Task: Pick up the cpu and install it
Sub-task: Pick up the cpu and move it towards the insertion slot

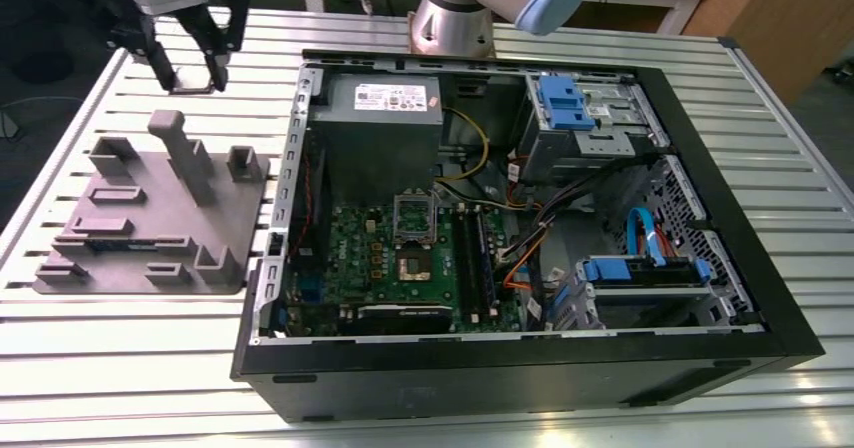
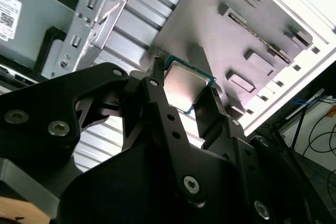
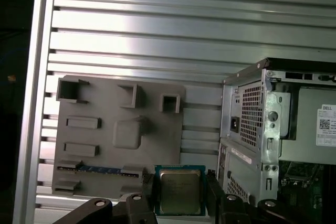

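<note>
while the claw (image 1: 194, 82) hangs at the exterior view's far left, its two black fingers are clamped on the cpu (image 3: 180, 191), one finger on each of two opposite edges. in both wrist views the chip sits flat between the fingertips with its silver-grey metal top and thin green border in plain sight. it touches nothing but the fingers.

below the claw lies the slatted metal table (image 1: 120, 368), and on it the grey fixture plate (image 1: 134, 223), a little nearer the exterior camera than the fingertips. the plate carries raised blocks and shallow pockets. in the first wrist view a blue-green strip (image 3: 102, 170) lies in one slot at the plate's edge closest to the claw.

to the exterior view's right of the claw, just past the plate, lies the open computer case (image 1: 534, 373) on its side. the grey power supply box (image 1: 374, 128) is the part of its inside closest to the claw. further from the claw is the green motherboard (image 1: 380, 268), with a silver-framed socket (image 1: 415, 233) near its middle, well apart from the held chip. the arm's base (image 1: 454, 23) stands behind the case. further right still, furthest from the claw, are the blue drive caddies (image 1: 566, 103) and loose cables (image 1: 641, 233).
</note>
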{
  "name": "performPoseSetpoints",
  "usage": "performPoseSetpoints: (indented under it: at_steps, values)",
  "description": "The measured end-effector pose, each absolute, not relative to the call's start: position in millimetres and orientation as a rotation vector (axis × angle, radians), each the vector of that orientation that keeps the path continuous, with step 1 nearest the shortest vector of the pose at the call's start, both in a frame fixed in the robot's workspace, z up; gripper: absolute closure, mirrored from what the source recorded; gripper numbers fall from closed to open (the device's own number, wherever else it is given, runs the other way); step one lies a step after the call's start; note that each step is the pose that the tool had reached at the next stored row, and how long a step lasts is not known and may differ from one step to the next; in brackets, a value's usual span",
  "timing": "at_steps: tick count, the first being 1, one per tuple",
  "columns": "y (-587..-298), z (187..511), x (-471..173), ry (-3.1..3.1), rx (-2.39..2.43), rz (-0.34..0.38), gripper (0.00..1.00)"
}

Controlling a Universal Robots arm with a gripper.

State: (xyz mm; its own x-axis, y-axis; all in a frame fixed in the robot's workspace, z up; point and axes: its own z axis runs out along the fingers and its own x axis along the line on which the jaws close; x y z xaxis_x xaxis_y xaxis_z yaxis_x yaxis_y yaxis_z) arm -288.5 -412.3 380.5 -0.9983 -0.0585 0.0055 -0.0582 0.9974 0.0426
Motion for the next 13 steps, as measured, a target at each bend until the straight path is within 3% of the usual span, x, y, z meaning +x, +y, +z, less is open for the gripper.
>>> performPoseSetpoints:
  at_steps: [13]
  values:
    - [-412.2, 371.1, -229.1, -3.132, 0.091, -0.066, 0.53]
